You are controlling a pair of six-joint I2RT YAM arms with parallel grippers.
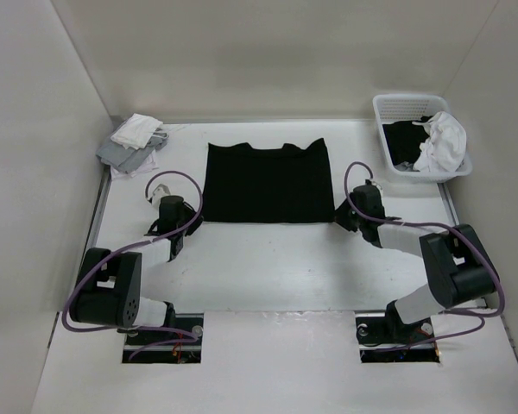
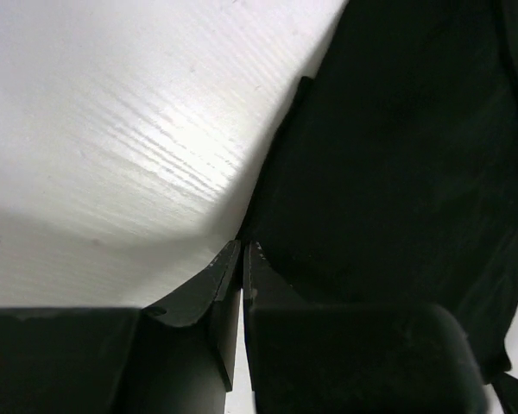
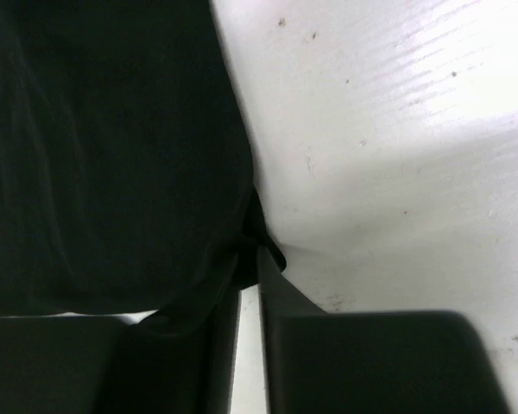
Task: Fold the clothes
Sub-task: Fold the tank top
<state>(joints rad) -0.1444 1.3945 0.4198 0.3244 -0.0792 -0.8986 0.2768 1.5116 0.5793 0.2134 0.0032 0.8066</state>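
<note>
Left gripper [image 2: 243, 248], right gripper [image 3: 257, 247] (clothes [image 1: 268, 183] between)

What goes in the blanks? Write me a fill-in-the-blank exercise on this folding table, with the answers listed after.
The plain black soft-fabric garment lies spread flat on the ___ table.
The white plastic basket stands at the table's far-___ corner.
The crumpled white and grey cloths lie at its far-___ corner.
The right gripper has its jaws pinched on the garment's near-right ___.
Missing words: white, right, left, corner.
</note>
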